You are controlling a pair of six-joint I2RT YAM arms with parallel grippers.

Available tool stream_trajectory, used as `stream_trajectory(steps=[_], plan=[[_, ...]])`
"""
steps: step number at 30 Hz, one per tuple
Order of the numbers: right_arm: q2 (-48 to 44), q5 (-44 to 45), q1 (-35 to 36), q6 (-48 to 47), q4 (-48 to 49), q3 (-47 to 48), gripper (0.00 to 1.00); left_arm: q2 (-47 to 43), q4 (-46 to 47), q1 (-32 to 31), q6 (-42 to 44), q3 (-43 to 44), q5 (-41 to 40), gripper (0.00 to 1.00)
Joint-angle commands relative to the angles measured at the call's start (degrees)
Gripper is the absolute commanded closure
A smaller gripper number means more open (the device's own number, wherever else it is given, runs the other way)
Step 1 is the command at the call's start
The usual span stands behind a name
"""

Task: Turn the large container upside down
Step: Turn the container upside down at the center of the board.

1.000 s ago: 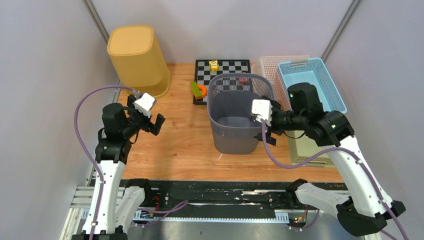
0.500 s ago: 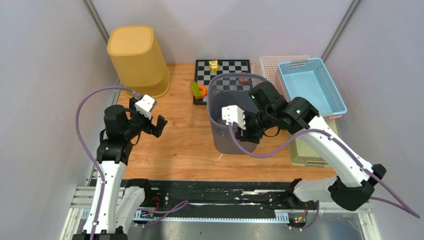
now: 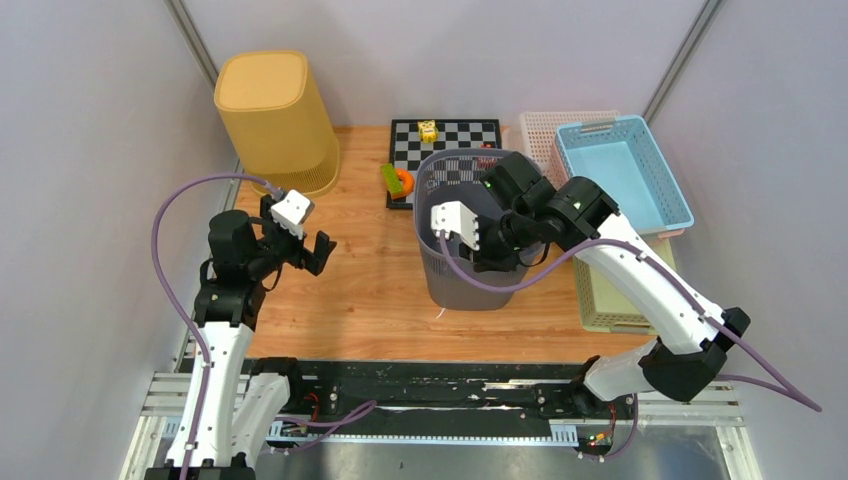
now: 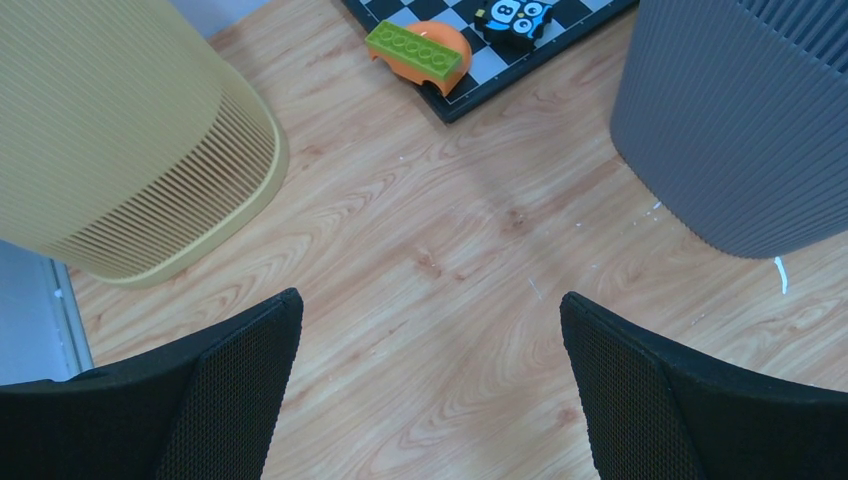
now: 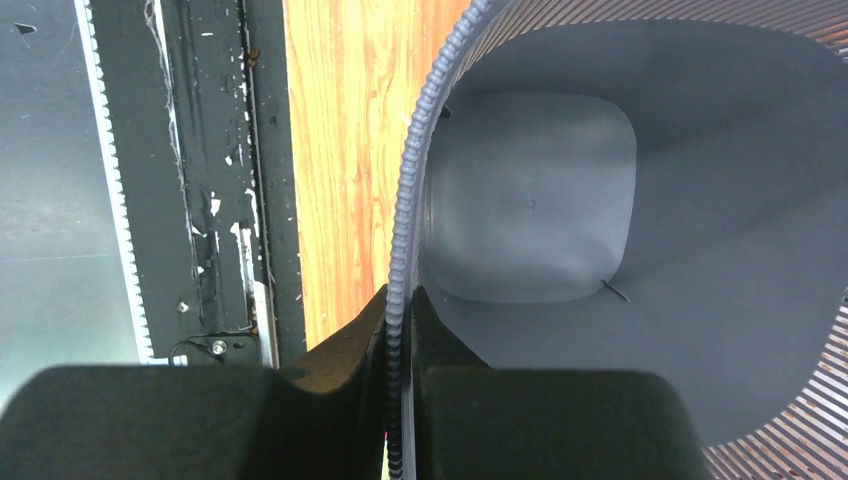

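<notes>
The large container is a grey ribbed basket (image 3: 470, 285) standing upright with its mouth up, mid-table; its wall also shows in the left wrist view (image 4: 740, 120). My right gripper (image 3: 490, 258) reaches over the basket and is shut on its near rim. In the right wrist view, the beaded rim (image 5: 418, 150) runs straight between the two closed fingers of that gripper (image 5: 400, 292), one outside the wall and one inside. My left gripper (image 3: 318, 250) hovers open over bare wood left of the basket, and in the left wrist view (image 4: 430, 300) nothing lies between its fingers.
A yellow ribbed bin (image 3: 275, 120) stands at the back left, closed end up. Behind the basket lies a checkerboard (image 3: 445, 135) with small toys, and a green brick on an orange piece (image 3: 397, 179) at its edge. A blue crate (image 3: 625, 170) and pale baskets sit on the right.
My right arm swung left over the grey basket and its jaws closed onto the near rim. The left arm stayed put, still open.
</notes>
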Motion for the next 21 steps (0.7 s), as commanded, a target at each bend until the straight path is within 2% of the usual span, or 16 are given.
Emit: stream_trajectory(steps=[1,3,9,15,21], plan=[[1.44,-0.84,1.96,1.78,-4.76,2.2,0.94,-0.41,0.83,-0.2,-0.75,-0.5,1.64,0.0],[1.92,-0.84,2.48,2.09,-5.15,2.7,0.97,-0.41,0.92,-0.2,-0.93,-0.52,1.62,0.0],[2.96,-2.24,3.51,4.05,-5.52,5.78,0.97,-0.36,1.06,-0.2,-1.1,-0.67,1.68,0.0],[4.13,-5.24,3.52,12.35,-2.38,13.52,0.97,-0.3,1.21,-0.23,-1.32,-0.59,1.55,0.0],[5.91,-9.69,2.25,18.86,1.17,16.88,0.97,-0.39,1.17,-0.2,-1.36,-0.67,1.36,0.0]])
